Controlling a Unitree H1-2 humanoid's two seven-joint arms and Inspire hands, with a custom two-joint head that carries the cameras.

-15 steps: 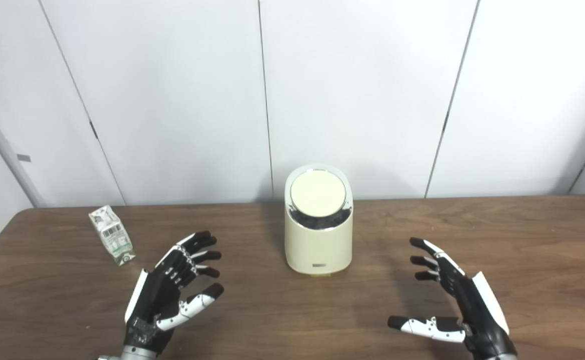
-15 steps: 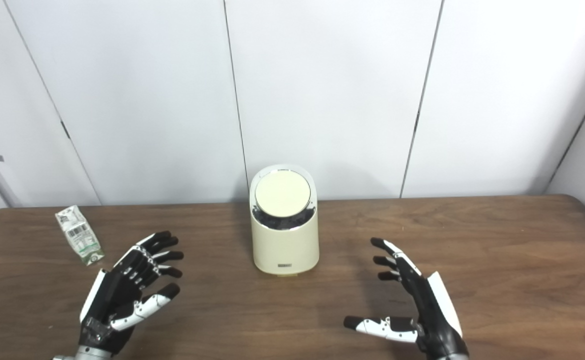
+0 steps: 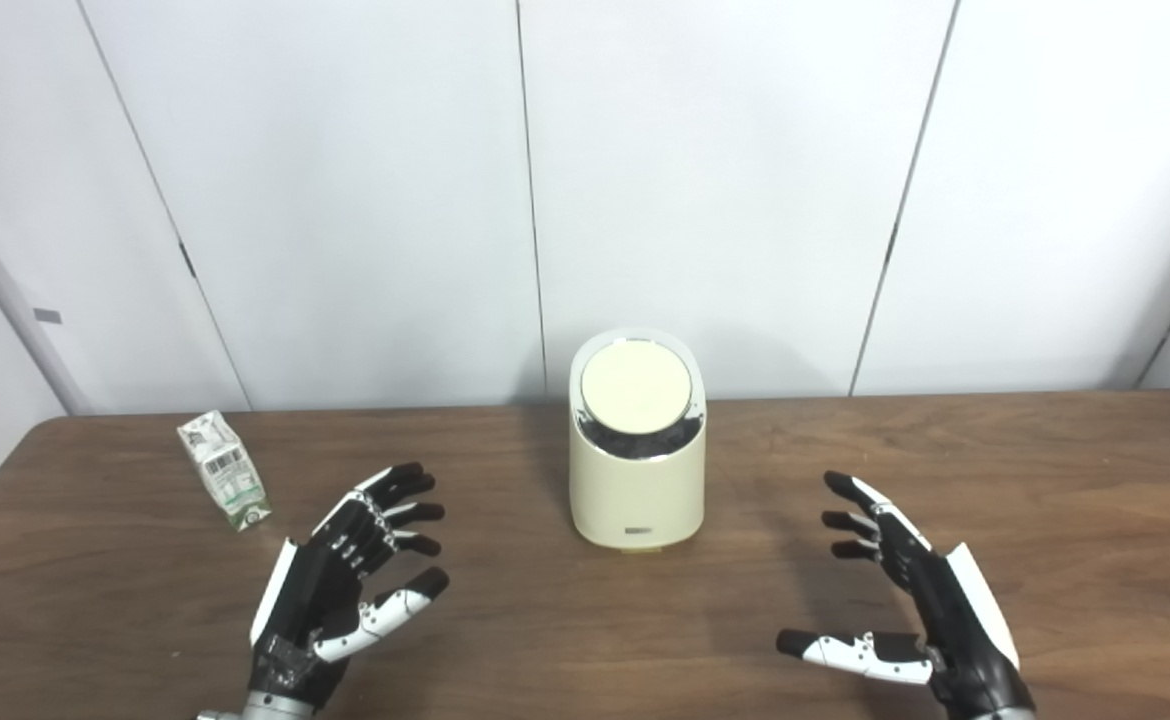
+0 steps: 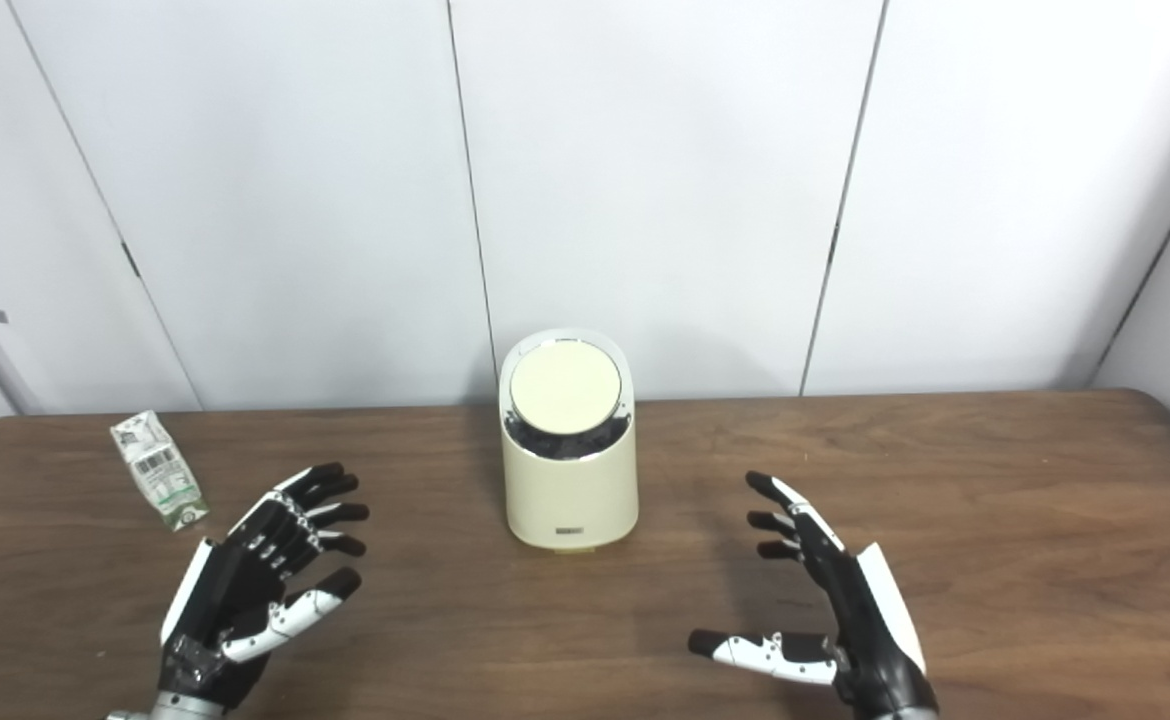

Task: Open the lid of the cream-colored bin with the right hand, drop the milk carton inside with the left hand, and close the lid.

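Note:
The cream-colored bin stands mid-table, its round lid down and tilted toward me. A small white and green milk carton stands at the left rear of the table. My left hand hovers open, fingers spread, in front of and to the right of the carton, apart from it. My right hand is open too, thumb out to the left, low over the table to the right of the bin and nearer me. Neither hand touches anything.
The brown wooden table runs across the whole view, its rounded far corners visible. White wall panels rise directly behind it.
Nothing has moved noticeably.

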